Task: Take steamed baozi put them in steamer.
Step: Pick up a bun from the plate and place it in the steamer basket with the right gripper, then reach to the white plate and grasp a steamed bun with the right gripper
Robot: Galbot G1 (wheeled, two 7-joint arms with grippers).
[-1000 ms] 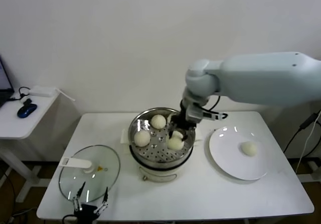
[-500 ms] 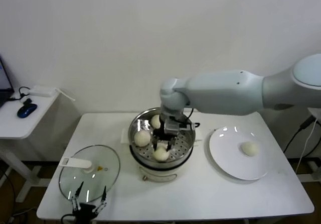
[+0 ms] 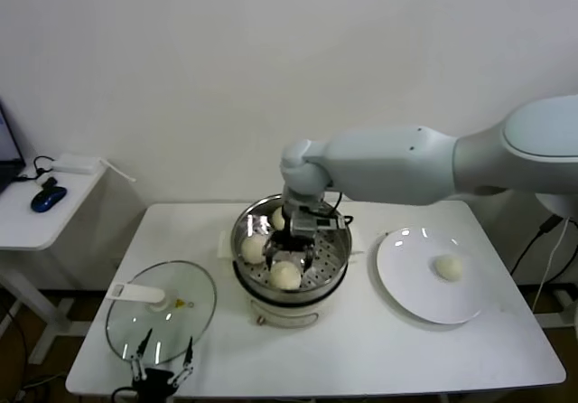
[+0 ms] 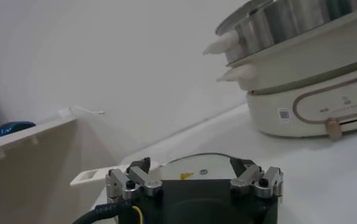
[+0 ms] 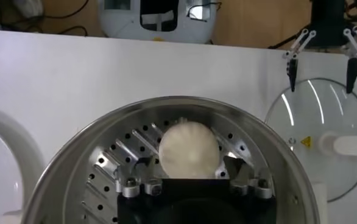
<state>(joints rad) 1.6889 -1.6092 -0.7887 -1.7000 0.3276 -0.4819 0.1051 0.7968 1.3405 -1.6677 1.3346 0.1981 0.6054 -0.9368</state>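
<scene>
The steamer (image 3: 332, 267) stands mid-table on its white base. My right gripper (image 3: 286, 260) reaches down inside it, fingers open on either side of a baozi (image 3: 285, 276) that rests on the perforated tray; the right wrist view shows this bun (image 5: 189, 149) between the spread fingers. Two more baozi (image 3: 253, 248) lie in the steamer at the left and back, the back one (image 3: 277, 219) partly hidden by the arm. One baozi (image 3: 448, 267) lies on the white plate (image 3: 406, 285). My left gripper (image 3: 161, 373) is parked, open, at the table's front edge.
The glass lid (image 3: 181, 326) with its white handle lies flat at the front left, just beyond the left gripper. A small side table (image 3: 36, 222) with a blue mouse stands at the far left. The wall is close behind the steamer.
My right gripper has carried the baozi from the steamer's right side to its front middle and lowered it onto the tray; the fingers now stand apart. The left arm has not moved.
</scene>
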